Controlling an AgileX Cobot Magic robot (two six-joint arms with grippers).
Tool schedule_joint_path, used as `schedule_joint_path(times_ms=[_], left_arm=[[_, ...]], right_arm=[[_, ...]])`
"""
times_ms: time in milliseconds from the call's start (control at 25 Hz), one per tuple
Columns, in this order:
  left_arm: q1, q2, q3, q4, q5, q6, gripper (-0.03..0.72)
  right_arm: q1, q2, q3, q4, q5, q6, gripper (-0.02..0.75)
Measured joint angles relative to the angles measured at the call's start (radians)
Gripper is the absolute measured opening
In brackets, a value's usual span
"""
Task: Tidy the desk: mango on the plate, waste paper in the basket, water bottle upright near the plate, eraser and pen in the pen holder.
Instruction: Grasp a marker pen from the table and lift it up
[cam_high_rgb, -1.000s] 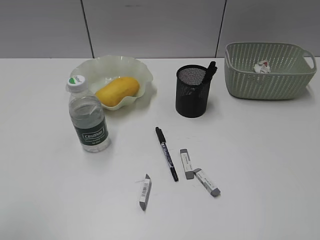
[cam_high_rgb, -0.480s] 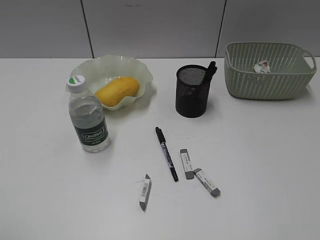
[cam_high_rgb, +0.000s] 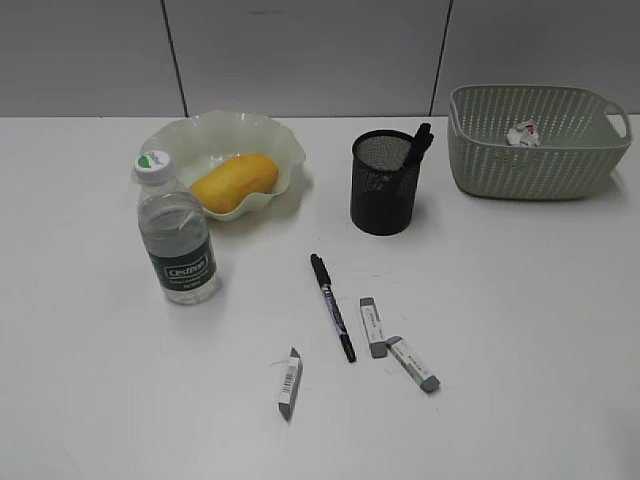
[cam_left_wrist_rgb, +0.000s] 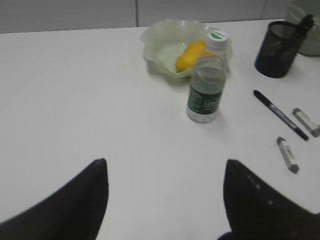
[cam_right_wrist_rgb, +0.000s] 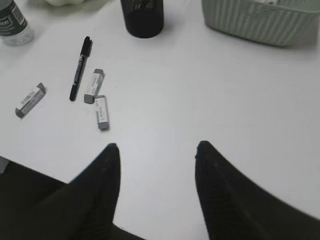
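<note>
The yellow mango (cam_high_rgb: 235, 182) lies in the wavy-rimmed plate (cam_high_rgb: 280, 135). The water bottle (cam_high_rgb: 178, 232) stands upright in front of the plate's left side. The crumpled waste paper (cam_high_rgb: 523, 133) lies in the basket (cam_high_rgb: 535, 160). The black mesh pen holder (cam_high_rgb: 385, 185) holds one dark pen. A black pen (cam_high_rgb: 332, 305) and three grey-white erasers (cam_high_rgb: 373, 327) (cam_high_rgb: 414, 364) (cam_high_rgb: 289, 383) lie on the desk (cam_high_rgb: 520, 300). My left gripper (cam_left_wrist_rgb: 165, 167) is open and empty, well short of the bottle (cam_left_wrist_rgb: 206, 82). My right gripper (cam_right_wrist_rgb: 156, 147) is open and empty, well short of the erasers (cam_right_wrist_rgb: 101, 112). Neither gripper shows in the exterior view.
A grey panelled wall runs behind the desk's far edge. In the right wrist view the pen (cam_right_wrist_rgb: 79, 67), pen holder (cam_right_wrist_rgb: 143, 19) and basket (cam_right_wrist_rgb: 260, 20) lie ahead of the fingers.
</note>
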Motion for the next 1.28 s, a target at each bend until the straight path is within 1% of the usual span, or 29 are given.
schedule_joint_path(times_ms=[80, 120, 240, 360, 480, 640, 760, 880, 1160, 1280], left_arm=[[0.068, -0.001, 0.000, 0.000, 0.000, 0.000, 0.533], [0.092, -0.001, 0.000, 0.000, 0.000, 0.000, 0.529], [0.115, -0.001, 0.000, 0.000, -0.001, 0.000, 0.520], [0.116, -0.001, 0.000, 0.000, -0.001, 0.000, 0.519], [0.116, -0.001, 0.000, -0.001, -0.001, 0.000, 0.517], [0.116, -0.001, 0.000, -0.001, -0.001, 0.000, 0.512], [0.116, -0.001, 0.000, -0.001, -0.001, 0.000, 0.510], [0.116, -0.001, 0.000, -0.001, -0.001, 0.000, 0.510], [0.116, -0.001, 0.000, -0.001, -0.001, 0.000, 0.509], [0.116, -0.001, 0.000, -0.001, -0.001, 0.000, 0.498]], right_arm=[[0.000, 0.219, -0.026, 0.074, -0.091, -0.048, 0.443], [0.000, 0.314, -0.046, 0.116, -0.125, -0.080, 0.450], [0.000, 0.642, -0.179, 0.223, -0.171, -0.144, 0.459], [0.017, 0.944, -0.366, 0.237, -0.181, -0.173, 0.462], [0.061, 1.189, -0.569, 0.238, -0.167, -0.193, 0.462], [0.099, 1.453, -0.797, 0.249, -0.105, -0.162, 0.453], [0.100, 1.594, -0.909, 0.248, -0.069, -0.124, 0.444], [0.102, 1.688, -0.975, 0.242, -0.057, -0.095, 0.441], [0.102, 1.788, -1.031, 0.219, -0.055, -0.065, 0.430], [0.102, 1.800, -1.034, 0.213, -0.059, -0.063, 0.401]])
